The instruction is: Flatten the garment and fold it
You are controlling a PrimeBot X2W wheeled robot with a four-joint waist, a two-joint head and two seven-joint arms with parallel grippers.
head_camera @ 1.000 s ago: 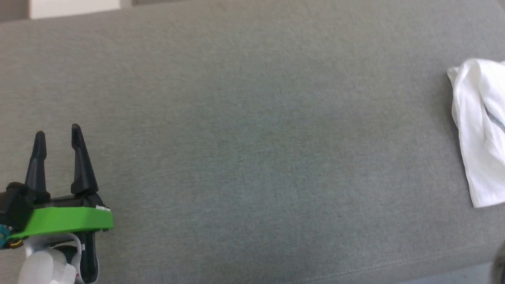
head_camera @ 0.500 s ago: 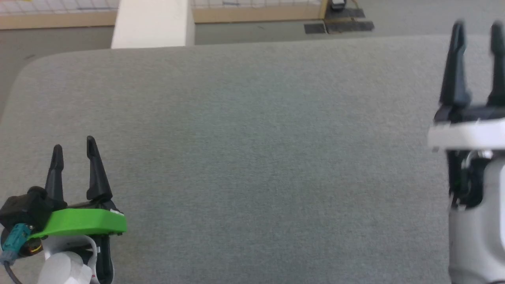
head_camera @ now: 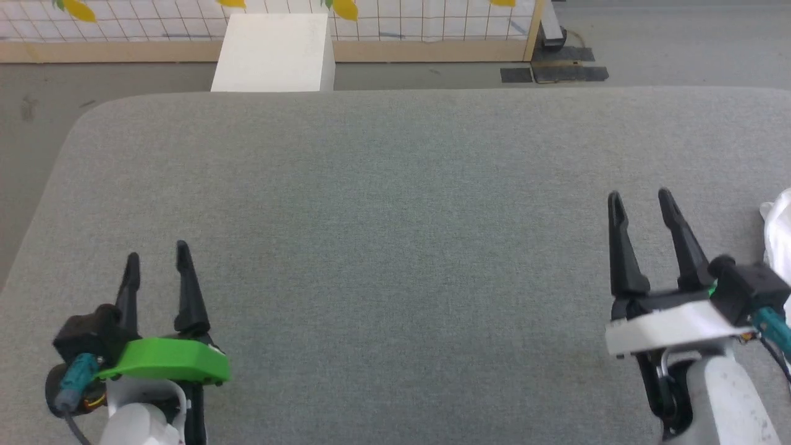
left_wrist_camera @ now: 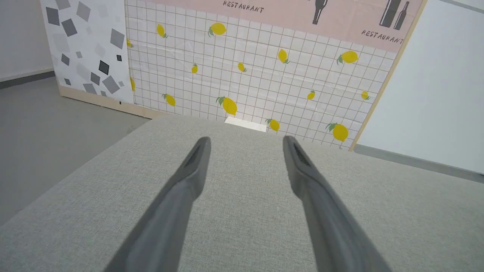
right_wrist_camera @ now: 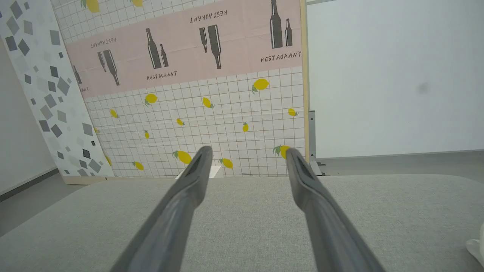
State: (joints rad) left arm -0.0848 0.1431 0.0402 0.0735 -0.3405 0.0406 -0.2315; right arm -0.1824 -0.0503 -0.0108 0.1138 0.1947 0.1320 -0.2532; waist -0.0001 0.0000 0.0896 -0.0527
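Note:
The white garment (head_camera: 780, 238) peeks in at the right edge of the head view, lying on the grey cushion (head_camera: 395, 247); most of it is cut off. A small corner of the garment (right_wrist_camera: 477, 247) shows at the lower right of the right wrist view. My right gripper (head_camera: 639, 201) stands open just left of it, fingers apart and empty. My left gripper (head_camera: 156, 254) is open and empty at the lower left, far from the garment. In the left wrist view my left gripper (left_wrist_camera: 245, 140) holds nothing, and in the right wrist view my right gripper (right_wrist_camera: 246, 151) is likewise bare.
A rigid white box (head_camera: 272, 52) stands on the floor beyond the cushion's far edge. A tiled lemon-print partition (head_camera: 371, 18) runs behind it. The cushion's rounded left corner (head_camera: 86, 117) drops to grey floor.
The head camera has tilted up and swung, so the far edge, box and partition came into view. The right gripper now sits lower in the picture; the garment is at the right edge.

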